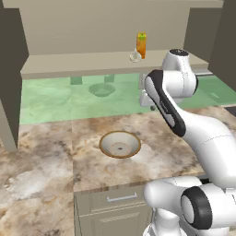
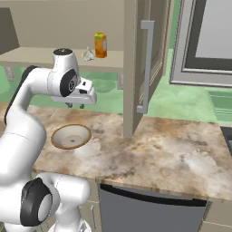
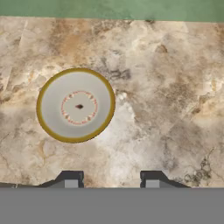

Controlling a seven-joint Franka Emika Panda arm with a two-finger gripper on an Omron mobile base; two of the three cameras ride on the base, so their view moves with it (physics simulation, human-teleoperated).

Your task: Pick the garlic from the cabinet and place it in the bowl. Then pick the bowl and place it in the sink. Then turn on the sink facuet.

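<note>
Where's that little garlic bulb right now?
The garlic sits on the cabinet shelf, touching or nearly touching the orange carton, on its left in both base views, above and behind the bowl on the counter.

Kitchen: marble counter [image 1: 46, 152], wall cabinet [image 1: 92, 62]

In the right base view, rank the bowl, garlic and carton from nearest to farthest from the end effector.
1. Bowl, on the counter below the end effector.
2. Garlic, up on the cabinet shelf.
3. Carton, on the shelf just right of the garlic.
</note>
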